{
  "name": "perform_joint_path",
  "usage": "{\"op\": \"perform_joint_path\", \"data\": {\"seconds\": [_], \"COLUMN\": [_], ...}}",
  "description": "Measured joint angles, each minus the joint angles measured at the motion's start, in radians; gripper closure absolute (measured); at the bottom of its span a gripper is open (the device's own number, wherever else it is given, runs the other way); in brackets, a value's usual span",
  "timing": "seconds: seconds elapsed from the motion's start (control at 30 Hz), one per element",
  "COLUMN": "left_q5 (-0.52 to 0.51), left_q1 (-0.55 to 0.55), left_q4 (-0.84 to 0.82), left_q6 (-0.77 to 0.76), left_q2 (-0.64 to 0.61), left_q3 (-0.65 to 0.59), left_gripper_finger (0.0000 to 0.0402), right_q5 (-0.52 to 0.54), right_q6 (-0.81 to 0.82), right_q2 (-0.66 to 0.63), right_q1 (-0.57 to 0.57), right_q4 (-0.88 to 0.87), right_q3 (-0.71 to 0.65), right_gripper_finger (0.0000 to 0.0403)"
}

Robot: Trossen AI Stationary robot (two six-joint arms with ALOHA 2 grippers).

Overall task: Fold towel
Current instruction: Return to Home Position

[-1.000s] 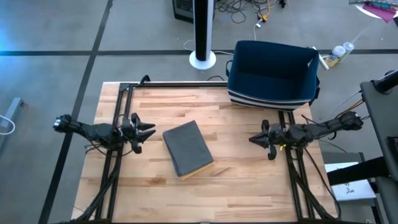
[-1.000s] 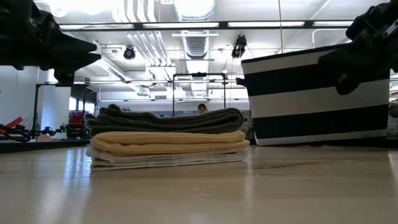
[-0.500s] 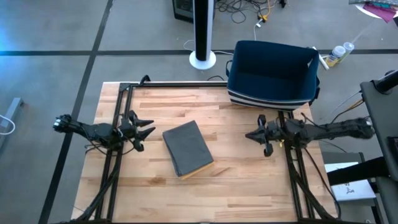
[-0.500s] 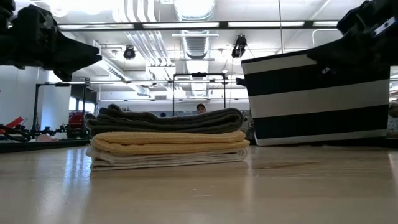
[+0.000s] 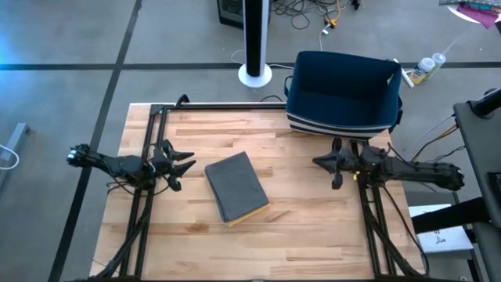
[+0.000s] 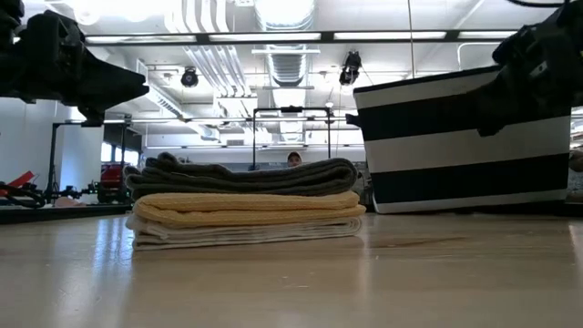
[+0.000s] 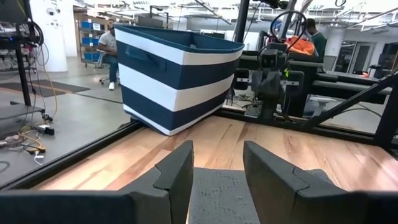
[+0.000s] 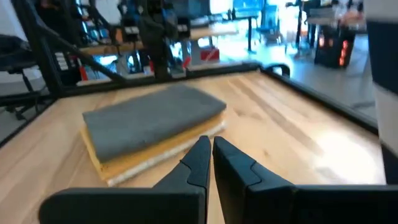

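Three folded towels [image 5: 236,186] sit stacked on the worktop [image 5: 305,235]. Left of the towels, the left jaws gape empty; right of them, the right jaws are pinched together. Both arms should back away without bumping them.

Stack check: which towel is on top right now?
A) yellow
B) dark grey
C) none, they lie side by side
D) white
B: the dark grey towel lies on the yellow towel, with the white towel at the bottom; the left end effector and right end effector hang apart from them.

A navy-and-white striped basket [image 5: 343,88] sits at the far edge of the wooden table [image 5: 313,235], near a white floor stand [image 5: 255,74].
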Motion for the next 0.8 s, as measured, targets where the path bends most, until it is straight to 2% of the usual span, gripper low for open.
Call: {"op": "perform_joint_path", "data": {"seconds": [0.17,0.3,0.5,0.8], "left_q5": [0.001,0.002,0.002,0.002], "left_q1": [0.0,0.0,0.0,0.0], "left_q4": [-0.01,-0.013,-0.018,-0.016], "left_q6": [-0.04,-0.04,-0.039,-0.035], "left_q2": [0.002,0.002,0.011,0.054], "left_q3": [0.002,0.003,0.004,0.004], "left_gripper_finger": [0.0279,0.0287,0.0294,0.0298], "right_q5": [0.025,0.026,0.013,0.018], "right_q6": [-0.019,-0.044,0.009,-0.065], "right_q2": [-0.106,-0.093,-0.077,-0.061], "right_q1": [-0.001,-0.001,0.005,0.006], "right_q4": [-0.041,-0.042,-0.044,-0.044], "right_q3": [0.001,0.001,0.0,0.0], "right_gripper_finger": [0.0389,0.0389,0.0389,0.0389]}}
